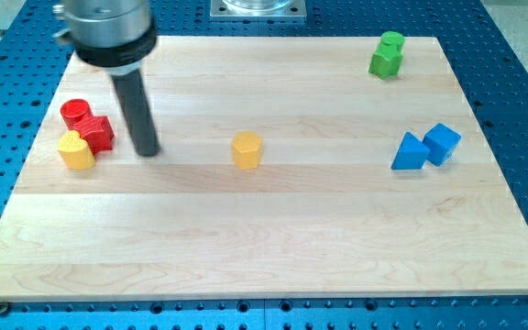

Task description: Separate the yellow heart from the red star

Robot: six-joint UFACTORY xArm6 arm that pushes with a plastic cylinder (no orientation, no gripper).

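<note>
The yellow heart [76, 151] lies at the view's left, touching the red star [97, 133] just up and right of it. A red cylinder [75, 113] sits against the star's upper left. My tip [148, 151] rests on the board a short way right of the red star and the yellow heart, apart from both.
A yellow hexagon [247, 149] sits near the board's middle. Two green blocks [387, 55] stand together at the top right. A blue triangle [410, 153] and a blue cube [443, 143] touch at the right. The wooden board [264, 238] lies on a blue perforated table.
</note>
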